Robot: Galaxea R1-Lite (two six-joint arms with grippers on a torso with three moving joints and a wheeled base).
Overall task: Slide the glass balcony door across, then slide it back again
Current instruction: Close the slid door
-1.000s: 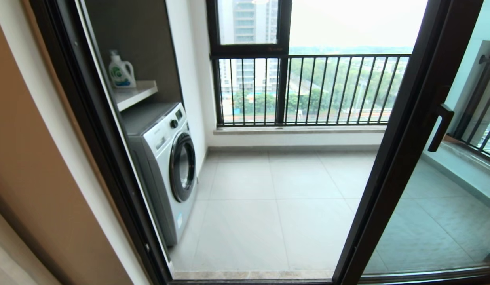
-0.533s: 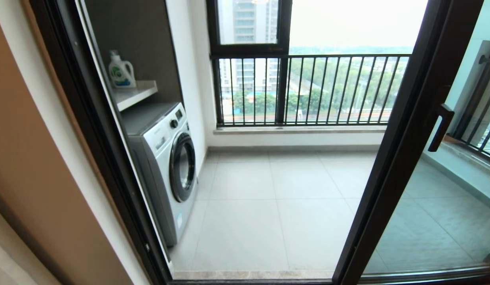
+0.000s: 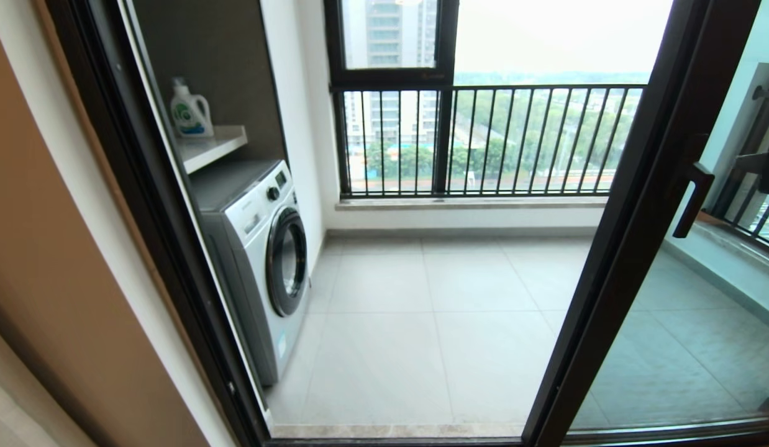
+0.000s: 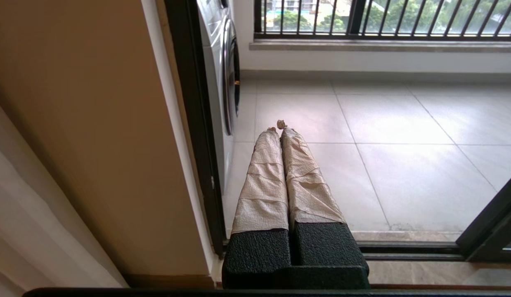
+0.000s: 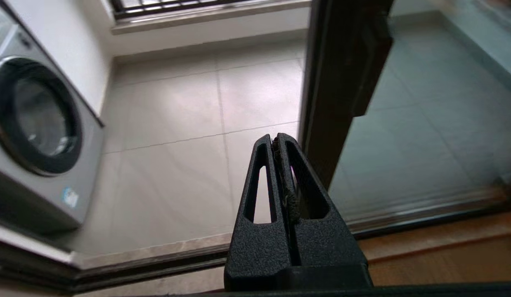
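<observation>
Right wrist view shows the right tool (image 5: 279,140) with its two black fingers pressed together, nothing between them. It hangs low above the door sill, its tips pointing at the dark upright frame of the glass balcony door (image 5: 327,107), close to that frame but not touching it. The door's black bar handle (image 5: 373,62) stands out from the frame above and beyond the tips. Through the glass pane the balcony floor looks bluish.

The left tool (image 4: 279,128) is likewise closed, its paper-wrapped fingers (image 4: 261,181) lying side by side and holding nothing. It sits near the other side of the doorway, beside the dark fixed door jamb (image 4: 193,123) and the tan wall (image 4: 74,123), well apart from the sliding door, whose bottom corner shows only at the far edge of the left wrist view.

In the head view the glass balcony door (image 3: 639,217) stands slid to the right of the opening, its handle (image 3: 692,198) on the frame's right face. The doorway is open onto grey floor tiles (image 3: 434,323). A washing machine (image 3: 260,261) stands against the left wall with a detergent bottle (image 3: 189,110) on a shelf (image 3: 213,146) above it. A black barred railing (image 3: 484,139) runs across the far window.
</observation>
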